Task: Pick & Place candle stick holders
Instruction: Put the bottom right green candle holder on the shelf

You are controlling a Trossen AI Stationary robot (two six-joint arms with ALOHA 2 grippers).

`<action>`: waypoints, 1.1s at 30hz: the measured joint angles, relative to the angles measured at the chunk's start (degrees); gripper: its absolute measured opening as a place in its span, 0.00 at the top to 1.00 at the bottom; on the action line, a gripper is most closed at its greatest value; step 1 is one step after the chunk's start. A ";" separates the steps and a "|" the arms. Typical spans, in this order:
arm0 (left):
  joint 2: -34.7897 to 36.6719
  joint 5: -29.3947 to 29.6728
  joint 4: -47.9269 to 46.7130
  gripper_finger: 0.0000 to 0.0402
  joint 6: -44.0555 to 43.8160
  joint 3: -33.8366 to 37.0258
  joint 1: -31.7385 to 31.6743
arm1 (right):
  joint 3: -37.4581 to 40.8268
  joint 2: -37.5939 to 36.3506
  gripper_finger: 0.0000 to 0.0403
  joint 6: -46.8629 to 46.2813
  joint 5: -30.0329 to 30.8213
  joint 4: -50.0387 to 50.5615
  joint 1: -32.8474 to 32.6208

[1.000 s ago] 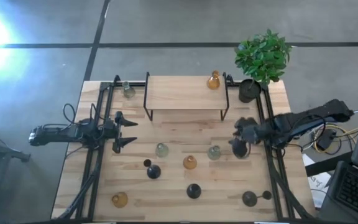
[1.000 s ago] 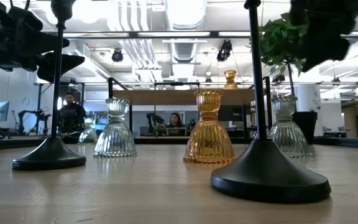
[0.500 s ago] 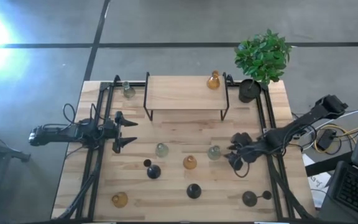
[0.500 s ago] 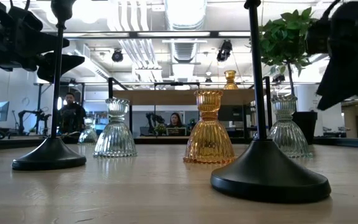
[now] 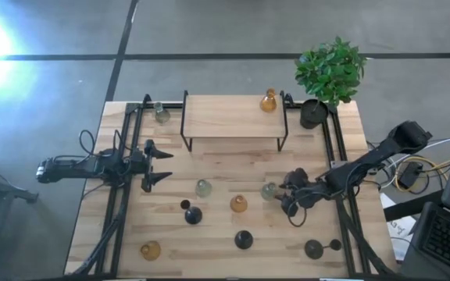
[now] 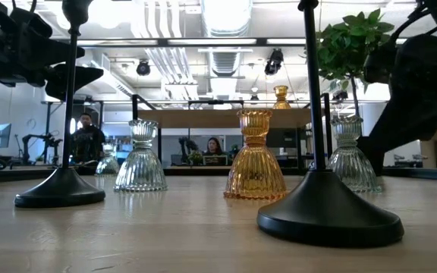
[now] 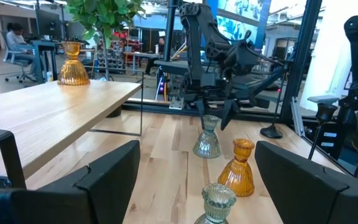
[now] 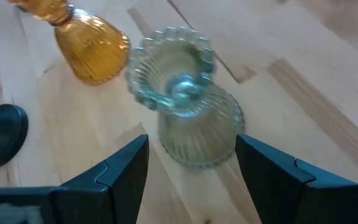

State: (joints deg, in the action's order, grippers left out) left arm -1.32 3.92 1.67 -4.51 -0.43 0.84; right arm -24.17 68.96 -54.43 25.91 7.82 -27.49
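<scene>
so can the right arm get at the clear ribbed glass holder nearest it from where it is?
Probably yes. The right gripper is open beside the clear ribbed glass holder, which stands upright ahead of its fingers in the wrist view. The amber glass holder stands apart, so nothing blocks the approach.

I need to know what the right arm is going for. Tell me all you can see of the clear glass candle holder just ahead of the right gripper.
The clear glass candle holder is ribbed and grey-green tinted, with a flared bell base, a narrow neck and a scalloped cup. It stands upright on the wooden table, right of the amber holder. The right gripper is close beside it, jaws open to either side, not touching.
</scene>
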 joint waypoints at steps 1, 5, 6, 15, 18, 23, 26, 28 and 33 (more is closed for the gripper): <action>-0.01 0.00 0.00 0.19 -0.01 -0.02 0.00 | -0.15 0.70 0.42 1.13 0.45 -0.92 0.00; -0.01 0.00 0.00 0.19 -0.01 -0.01 0.00 | -1.29 3.39 0.42 4.85 4.93 -2.64 0.00; 0.00 0.00 0.00 0.19 -0.02 -0.01 0.00 | -1.68 3.96 0.42 5.45 6.15 -2.62 0.00; -0.01 0.00 0.00 0.19 -0.02 0.00 0.00 | -3.52 8.08 0.42 6.25 7.28 -4.77 0.39; -0.02 0.00 0.00 0.19 0.00 -0.02 0.00 | -3.54 9.53 0.43 6.54 7.30 -6.76 0.49; -0.01 0.00 0.00 0.19 -0.02 -0.01 0.00 | -3.54 11.62 0.47 6.66 7.26 -9.56 1.28; 0.00 0.00 0.00 0.19 -0.02 0.00 0.00 | -3.54 12.28 0.52 7.07 7.26 -11.02 2.08; 0.00 0.00 0.00 0.19 -0.02 0.00 0.00 | -3.54 12.45 0.58 8.09 7.33 -11.26 2.68; 0.00 0.00 0.00 0.19 -0.02 -0.01 0.00 | -3.56 11.76 0.70 8.34 7.35 -11.30 3.94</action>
State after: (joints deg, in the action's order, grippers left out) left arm -1.32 3.92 1.67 -4.53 -0.44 0.84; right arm -27.73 80.71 -46.09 33.26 -3.48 -23.55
